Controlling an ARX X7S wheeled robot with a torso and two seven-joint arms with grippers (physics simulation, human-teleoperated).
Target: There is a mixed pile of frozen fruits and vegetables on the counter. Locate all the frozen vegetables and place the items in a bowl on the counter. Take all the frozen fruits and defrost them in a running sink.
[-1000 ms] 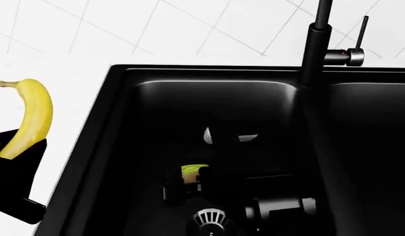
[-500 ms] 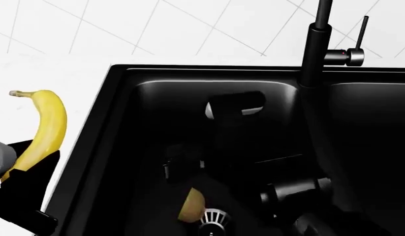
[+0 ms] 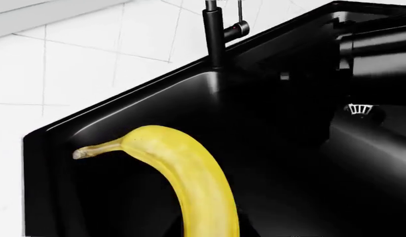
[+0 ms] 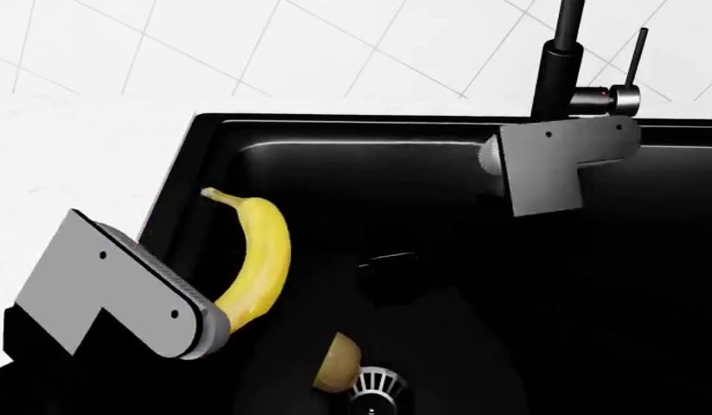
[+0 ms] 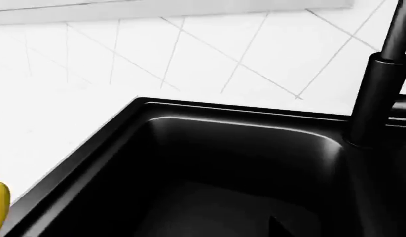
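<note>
Banana (image 4: 261, 264): held above the left basin of the sink (image 4: 206, 147), stem end up, its lower end clamped in the left gripper (image 4: 206, 324); the fingers are hidden, so the width of the opening cannot be determined. Half a second earlier the banana was over the white counter (image 4: 90, 156), left of the sink rim. Kiwi (image 4: 336, 363): on the basin floor, touching the drain (image 4: 373, 385), unmoved. Right gripper: not identifiable; state cannot be determined. Its grey arm segment (image 4: 552, 169) now sits beside the faucet (image 4: 555, 73). No legible writing.
</note>
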